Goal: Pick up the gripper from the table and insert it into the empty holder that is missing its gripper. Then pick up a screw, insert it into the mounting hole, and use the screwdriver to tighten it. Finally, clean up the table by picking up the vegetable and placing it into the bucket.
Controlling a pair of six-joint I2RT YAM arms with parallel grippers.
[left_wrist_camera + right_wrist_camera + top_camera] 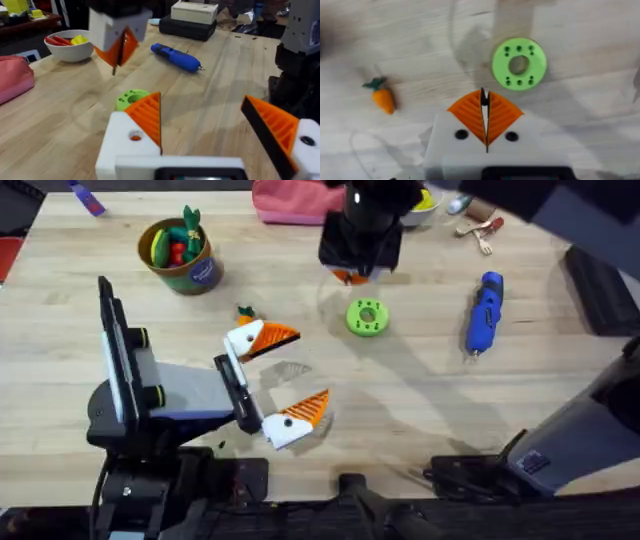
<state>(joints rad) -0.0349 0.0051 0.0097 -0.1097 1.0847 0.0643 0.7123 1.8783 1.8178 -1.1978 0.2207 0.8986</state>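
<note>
**Operator:** Pale wood-grain table (420, 420), matte and level. Clutter sits along the far edge: a pink pouch (290, 200) and a white bowl (70, 46). Report tool states.

**Technician:** Left tool (275, 385): fingers spread wide, holding nothing, both orange pads fitted. Right tool (485, 117): pads pressed together; something thin and dark shows at the seam, possibly a screw, but I cannot tell. It hangs above the table near the green ring (367, 317).

**Operator:** Locations of task items?

**Technician:** Screwdriver (484, 312) lies flat, well apart from the left tool. Vegetable (382, 96) lies on the table just beside the left tool's far finger. Bucket (180, 255) stands upright, far left.

**Operator:** Failure risks?

**Technician:** A small screw may slip from ribbed pads or enter the hole tilted. The round screwdriver may roll when nudged. The left tool could knock the vegetable away.
</note>
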